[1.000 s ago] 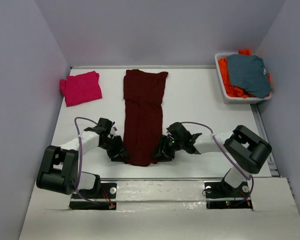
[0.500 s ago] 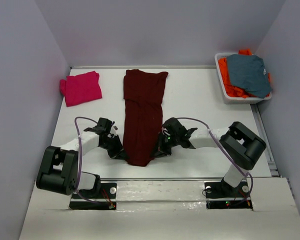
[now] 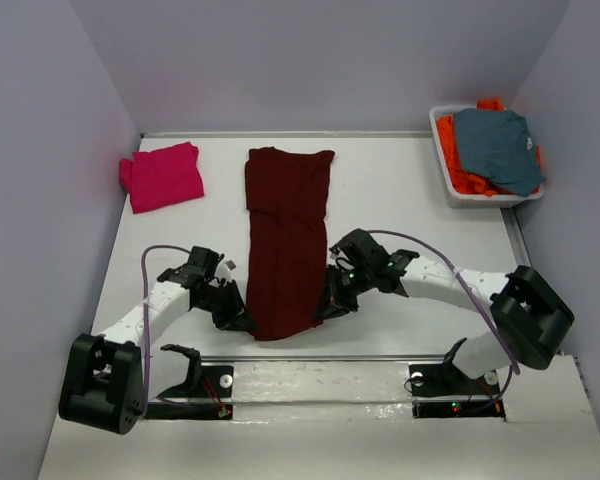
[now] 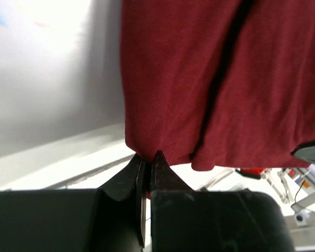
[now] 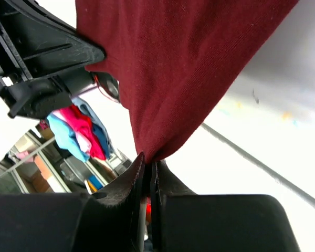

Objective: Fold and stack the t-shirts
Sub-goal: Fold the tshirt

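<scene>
At the upper left of the top view, a folded magenta-pink t-shirt [image 3: 163, 176] lies flat on the counter [image 3: 400, 190], well apart from the work. Lower centre, the left fingers [image 3: 237, 318] [image 4: 142, 164] are clenched on the left hem corner of the dark maroon t-shirt [image 3: 285, 240]. That shirt lies as a long narrow strip running down the middle of the frame, from the far edge of the counter to near its front edge. The right fingers [image 3: 328, 306] [image 5: 139, 165] pinch the opposite hem corner. Both wrist views show cloth nipped between closed tips.

The step in hand looks like folding the hem end up over the collar end. To do it well, both corners should probably rise together and level. They should travel toward the top of the frame at one pace, so the strip is taut and square, and come down edge on edge before release. One side leading would skew the fold.

At the upper right a white bin [image 3: 437, 140] sits on the counter. It holds an orange garment [image 3: 452, 135] with a grey-blue garment [image 3: 495, 148] lying on top.
</scene>
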Controlling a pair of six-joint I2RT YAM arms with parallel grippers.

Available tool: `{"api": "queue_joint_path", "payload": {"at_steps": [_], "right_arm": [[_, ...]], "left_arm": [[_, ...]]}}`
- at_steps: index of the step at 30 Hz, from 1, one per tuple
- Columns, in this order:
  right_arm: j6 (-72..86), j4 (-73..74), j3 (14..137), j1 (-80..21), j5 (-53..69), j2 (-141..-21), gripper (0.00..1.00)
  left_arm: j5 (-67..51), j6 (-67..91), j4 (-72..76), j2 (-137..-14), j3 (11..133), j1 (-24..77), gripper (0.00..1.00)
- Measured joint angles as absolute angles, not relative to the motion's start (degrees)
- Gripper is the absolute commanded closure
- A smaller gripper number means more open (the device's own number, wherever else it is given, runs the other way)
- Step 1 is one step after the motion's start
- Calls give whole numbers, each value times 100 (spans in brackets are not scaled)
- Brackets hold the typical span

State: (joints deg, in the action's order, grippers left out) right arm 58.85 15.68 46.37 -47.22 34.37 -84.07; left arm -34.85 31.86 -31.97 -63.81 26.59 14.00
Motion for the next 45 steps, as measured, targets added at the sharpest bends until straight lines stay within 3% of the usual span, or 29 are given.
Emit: {"api": "queue_joint_path", "payload": {"at_steps": [12, 25, 32, 45], "right_arm": [[5688, 2443, 4628, -4722, 3581, -7835, 93], [5461, 2788, 4871, -4722, 3575, -8296, 93], [5323, 3004, 5780, -4521, 3332, -8847, 93], [4589, 3658, 8125, -3190, 2923, -10370, 93]], "left_arm": [[-3535, 3063, -3658, -6145, 2814, 1584, 94], [-3395, 2928, -3553, -6423, 4171, 1605, 94], [-3380, 2895, -3465, -6941, 4810, 1605, 94], [-3291, 2902, -2947, -8503, 6270, 1603, 94]]}}
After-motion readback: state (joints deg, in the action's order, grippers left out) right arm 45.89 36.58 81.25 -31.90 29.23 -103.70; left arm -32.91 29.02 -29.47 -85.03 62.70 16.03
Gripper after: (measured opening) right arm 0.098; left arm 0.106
